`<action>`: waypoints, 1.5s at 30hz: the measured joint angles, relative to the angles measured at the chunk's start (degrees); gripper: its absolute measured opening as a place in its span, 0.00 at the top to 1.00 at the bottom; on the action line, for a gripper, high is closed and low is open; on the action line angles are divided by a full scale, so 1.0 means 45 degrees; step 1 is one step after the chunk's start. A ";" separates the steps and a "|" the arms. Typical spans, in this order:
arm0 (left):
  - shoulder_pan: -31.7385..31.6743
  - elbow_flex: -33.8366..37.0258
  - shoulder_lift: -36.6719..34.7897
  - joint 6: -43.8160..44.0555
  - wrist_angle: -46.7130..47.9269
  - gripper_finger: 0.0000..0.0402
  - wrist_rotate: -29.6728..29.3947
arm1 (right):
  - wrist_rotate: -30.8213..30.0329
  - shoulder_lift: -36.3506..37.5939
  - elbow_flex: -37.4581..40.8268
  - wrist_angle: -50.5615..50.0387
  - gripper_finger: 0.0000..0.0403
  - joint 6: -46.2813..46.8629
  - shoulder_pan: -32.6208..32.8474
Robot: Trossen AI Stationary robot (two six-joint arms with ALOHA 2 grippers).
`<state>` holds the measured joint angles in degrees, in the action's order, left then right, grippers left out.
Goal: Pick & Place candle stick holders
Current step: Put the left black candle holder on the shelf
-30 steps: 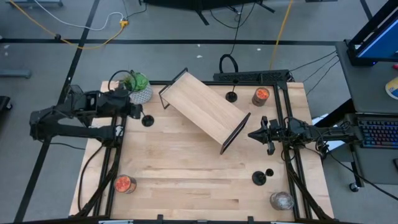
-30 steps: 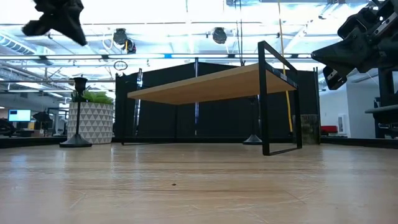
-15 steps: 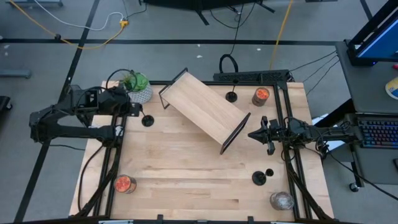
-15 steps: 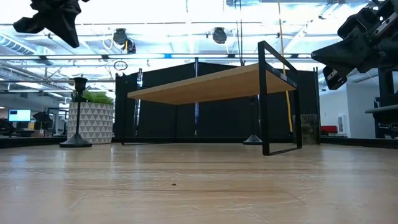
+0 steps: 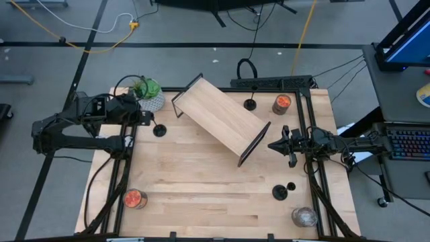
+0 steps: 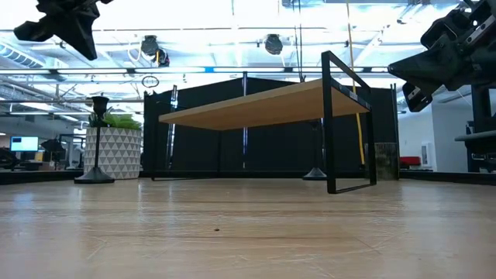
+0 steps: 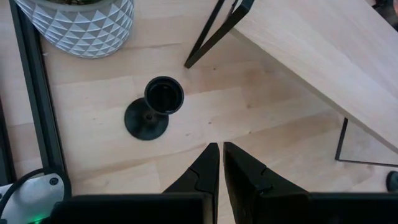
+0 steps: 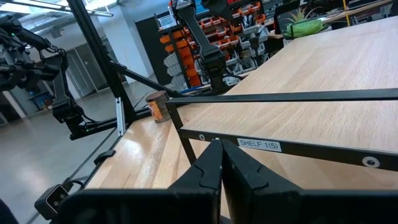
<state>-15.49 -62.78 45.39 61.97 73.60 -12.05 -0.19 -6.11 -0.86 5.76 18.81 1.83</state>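
Pulled back leftward, the left gripper (image 7: 219,148) hovers empty, jaws nearly closed, just beside a candle stick holder (image 7: 151,113) on the wooden table (image 5: 201,191); the right gripper (image 5: 273,144) waits clamped shut at right.

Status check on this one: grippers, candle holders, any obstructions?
Left gripper shut, empty, above candle holder near planter. Right gripper shut, empty, at shelf end. Three other holders stand untouched. Nothing blocking.

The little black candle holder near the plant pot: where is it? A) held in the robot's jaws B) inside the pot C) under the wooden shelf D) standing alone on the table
D: the candle holder stands upright on the bare table, beside the plant pot, clear of the left gripper, whose jaws are shut and empty.
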 joint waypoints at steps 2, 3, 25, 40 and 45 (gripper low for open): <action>0.0001 0.0000 0.0000 -0.0247 -0.0002 0.94 0.0000 | 0.0000 0.0000 0.0002 0.0000 1.00 0.0000 0.0000; 0.0005 0.0000 0.0000 -0.0342 0.0000 0.93 -0.0001 | 0.0000 0.0000 0.0000 0.0000 1.00 0.0000 0.0000; 0.0005 0.0010 0.0410 0.0495 0.0348 0.52 -0.1020 | -0.0005 0.0000 0.0000 -0.0005 1.00 0.0000 0.0000; -0.1240 0.0015 0.1816 0.1541 0.1311 0.54 -0.1002 | 0.0000 0.0000 0.0000 -0.0005 1.00 0.0000 -0.0004; -0.2039 0.0015 0.2313 0.1018 0.1311 0.54 -0.0605 | 0.0000 0.0000 0.0002 -0.0005 1.00 0.0000 -0.0005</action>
<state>-24.66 -62.72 55.79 66.55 79.50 -14.77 -0.19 -6.11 -0.85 5.74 18.81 1.80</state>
